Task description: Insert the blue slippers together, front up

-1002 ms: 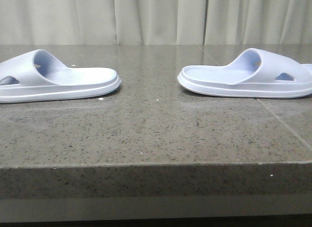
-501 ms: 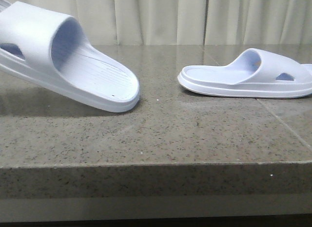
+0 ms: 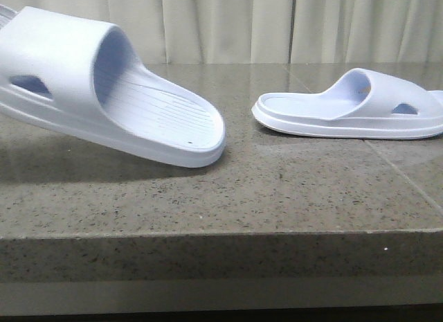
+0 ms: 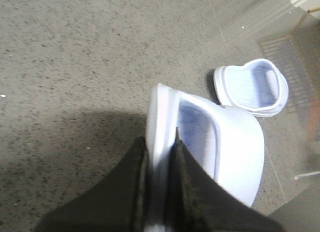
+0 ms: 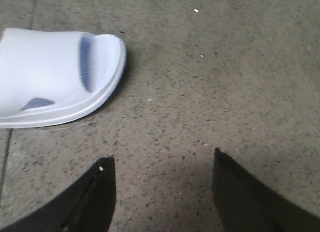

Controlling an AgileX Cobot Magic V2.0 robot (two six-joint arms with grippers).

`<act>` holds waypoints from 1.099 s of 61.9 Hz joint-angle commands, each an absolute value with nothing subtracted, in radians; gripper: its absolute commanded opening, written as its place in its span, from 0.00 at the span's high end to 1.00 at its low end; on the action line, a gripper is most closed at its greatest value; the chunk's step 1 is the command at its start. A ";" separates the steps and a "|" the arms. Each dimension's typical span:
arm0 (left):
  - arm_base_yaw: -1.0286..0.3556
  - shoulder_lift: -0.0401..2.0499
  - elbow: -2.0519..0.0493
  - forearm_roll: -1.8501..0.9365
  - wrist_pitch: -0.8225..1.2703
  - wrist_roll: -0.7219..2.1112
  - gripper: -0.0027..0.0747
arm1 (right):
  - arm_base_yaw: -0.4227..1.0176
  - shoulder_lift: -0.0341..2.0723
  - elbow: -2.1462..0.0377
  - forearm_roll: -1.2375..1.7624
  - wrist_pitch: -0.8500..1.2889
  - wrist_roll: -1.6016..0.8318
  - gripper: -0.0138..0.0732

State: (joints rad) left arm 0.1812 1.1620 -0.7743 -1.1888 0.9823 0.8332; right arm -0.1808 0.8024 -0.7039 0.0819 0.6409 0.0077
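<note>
Two pale blue slippers show in the front view. The left slipper (image 3: pixel 104 93) hangs above the table, tilted with its strap end high at the left and its footbed sloping down to the right. In the left wrist view my left gripper (image 4: pixel 160 142) is shut on that slipper's (image 4: pixel 235 152) side rim. The right slipper (image 3: pixel 346 111) lies flat on the table, strap to the right; it also shows in the left wrist view (image 4: pixel 252 87) and the right wrist view (image 5: pixel 55 77). My right gripper (image 5: pixel 162 157) is open over bare stone, well apart from that slipper. Neither gripper shows in the front view.
The speckled grey stone table (image 3: pixel 277 190) has its front edge (image 3: pixel 221 232) close to the camera. A pale curtain (image 3: pixel 228 24) hangs behind it. A seam (image 3: pixel 401 176) runs across the top at the right. Bare stone lies between the slippers.
The left slipper, flat on the table a second ago, has been lifted and tilted. It has moved right, toward the other slipper. The right slipper has not moved.
</note>
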 commanded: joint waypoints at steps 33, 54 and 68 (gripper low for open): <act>0.108 1.180 -0.798 -1.266 0.952 0.836 0.99 | -0.402 1.396 -1.033 0.864 0.820 -0.622 0.35; 0.108 1.180 -0.798 -1.266 0.952 0.836 0.99 | -0.402 1.598 -1.123 0.935 0.867 -0.692 0.46; 0.108 1.180 -0.798 -1.266 0.952 0.836 0.99 | -0.402 1.692 -1.152 1.027 0.932 -0.766 0.46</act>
State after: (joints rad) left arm 0.1153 1.1976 -0.7743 -1.1929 0.9442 0.8358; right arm -0.3938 1.7054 -1.1192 0.9494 0.8977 -0.7223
